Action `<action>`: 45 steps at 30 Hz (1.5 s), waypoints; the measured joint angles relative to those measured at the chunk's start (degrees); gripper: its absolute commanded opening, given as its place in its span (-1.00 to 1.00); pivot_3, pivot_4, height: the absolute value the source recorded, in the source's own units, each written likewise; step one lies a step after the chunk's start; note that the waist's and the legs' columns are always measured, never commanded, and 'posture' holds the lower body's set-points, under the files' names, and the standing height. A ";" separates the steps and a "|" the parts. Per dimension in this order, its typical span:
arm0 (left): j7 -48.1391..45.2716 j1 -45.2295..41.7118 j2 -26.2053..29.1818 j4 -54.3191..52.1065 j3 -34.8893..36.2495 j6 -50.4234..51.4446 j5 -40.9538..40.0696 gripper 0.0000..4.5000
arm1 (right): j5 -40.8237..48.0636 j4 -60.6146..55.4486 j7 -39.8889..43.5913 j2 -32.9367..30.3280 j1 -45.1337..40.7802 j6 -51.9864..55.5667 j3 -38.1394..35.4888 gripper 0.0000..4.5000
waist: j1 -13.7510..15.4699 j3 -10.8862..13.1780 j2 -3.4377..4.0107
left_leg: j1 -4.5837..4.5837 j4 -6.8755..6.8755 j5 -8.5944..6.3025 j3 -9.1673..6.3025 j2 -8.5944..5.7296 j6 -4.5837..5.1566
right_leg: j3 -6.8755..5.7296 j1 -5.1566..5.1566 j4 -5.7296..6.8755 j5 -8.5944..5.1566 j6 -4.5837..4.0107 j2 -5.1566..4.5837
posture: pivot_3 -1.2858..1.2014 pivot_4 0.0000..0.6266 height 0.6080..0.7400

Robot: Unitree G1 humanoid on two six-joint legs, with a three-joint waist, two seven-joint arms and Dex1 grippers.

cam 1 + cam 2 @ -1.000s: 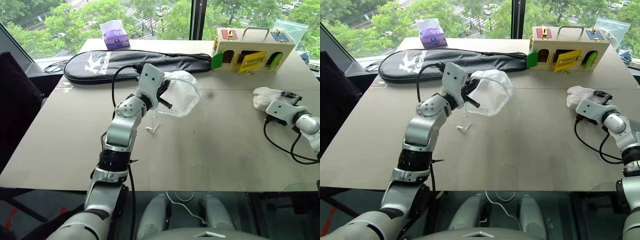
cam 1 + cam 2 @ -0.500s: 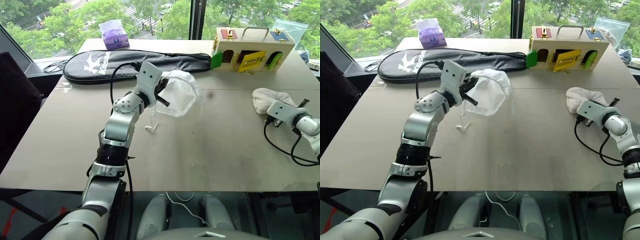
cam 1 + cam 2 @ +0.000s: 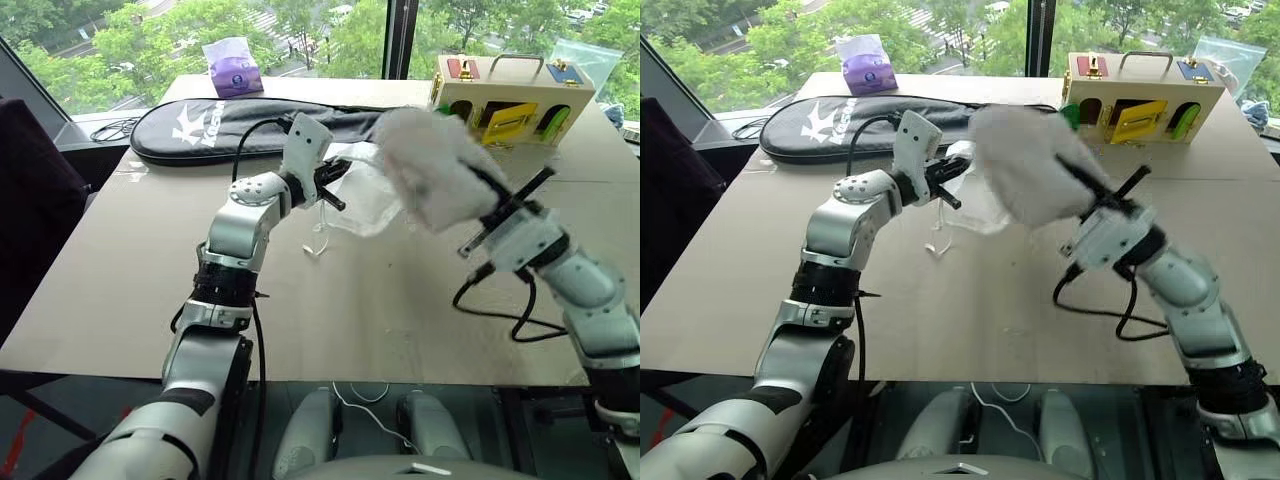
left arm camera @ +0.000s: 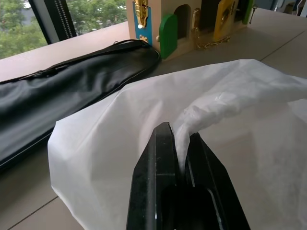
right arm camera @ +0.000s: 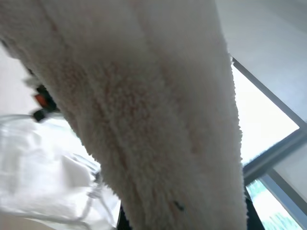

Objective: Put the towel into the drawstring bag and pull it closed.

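Towel [image 3: 1025, 165]: hanging in the air over the middle of the table, pinched in the right gripper, fluffy and ribbed in the right wrist view [image 5: 144, 105], just beside the bag's mouth.
Right gripper [image 3: 1095, 195]: clamping down on the towel, black fingers poking out past the cloth, pointing toward the bag.
Drawstring bag [image 3: 365, 190]: being held up above the table, thin white fabric sagging, cords [image 3: 318, 238] dangling down toward the tabletop.
Left gripper [image 3: 332, 185]: squeezing tight on a fold of the bag's fabric, fingers [image 4: 160, 163] pressing together on the bunched cloth.
Table [image 3: 120, 280]: stretching wide, matte grey-brown, mostly bare near the front edge.
Black racket case [image 3: 220, 125]: lying lengthwise along the far side, behind the bag.
Purple tissue pack [image 3: 232, 68]: standing at the far left corner, by the window.
Wooden latch box [image 3: 510, 95]: sitting at the far right, coloured doors facing forward.
Clear plastic bag [image 3: 1230, 55]: leaning behind the box.
Window [image 3: 300, 30]: showing green treetops outside.
Black cable [image 3: 495, 310]: looping in the air under the right arm.
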 measured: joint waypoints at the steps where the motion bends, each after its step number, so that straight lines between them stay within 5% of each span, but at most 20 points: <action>1: -1.39 -0.44 0.27 0.37 -0.04 0.66 -0.67 -1.00 | -1.66 0.63 0.49 -0.17 -0.17 -1.20 0.86 -0.96 | -0.13 0.05 -0.05 | 0.00 0.07 0.00 0.02 0.00 0.01 | 0.02 0.01 0.06 0.00 0.00 0.00 | 0.03 -0.52 1.00; 15: -13.38 -3.90 3.60 -3.82 -2.28 14.96 -8.64 -1.00 | -17.46 18.17 1.14 0.14 -7.65 -8.97 7.54 -0.96 | -0.36 0.24 -0.20 | -0.01 0.15 0.10 0.01 0.13 -0.18 | 0.07 -0.03 0.16 -0.02 -0.01 0.11 | 0.03 -0.52 1.00; 22: -15.89 -1.78 5.75 -6.03 -2.77 17.83 -10.53 -1.00 | -17.34 18.39 -1.04 1.29 -7.30 -1.25 3.03 -0.96 | -0.34 0.26 -0.21 | 0.00 0.15 0.06 -0.01 0.14 -0.11 | 0.07 -0.02 0.19 -0.02 -0.02 0.11 | 0.03 -0.52 1.00; 33: -18.09 -1.77 6.13 -7.96 -4.52 22.31 -13.28 -1.00 | -23.91 14.69 -1.52 6.67 -5.90 11.21 5.95 -0.96 | -0.39 0.27 -0.20 | -0.01 0.14 0.06 0.00 0.13 -0.10 | 0.07 -0.05 0.21 -0.02 -0.02 0.12 | 0.03 -0.52 1.00; 45: -16.79 -1.87 5.16 -7.61 -4.47 22.73 -14.87 -1.00 | -28.05 14.61 1.20 1.53 -5.17 6.33 10.73 -0.96 | -0.42 0.30 -0.23 | 0.00 0.14 0.06 0.00 0.13 -0.11 | 0.08 -0.05 0.20 -0.02 -0.01 0.11 | 0.03 -0.52 1.00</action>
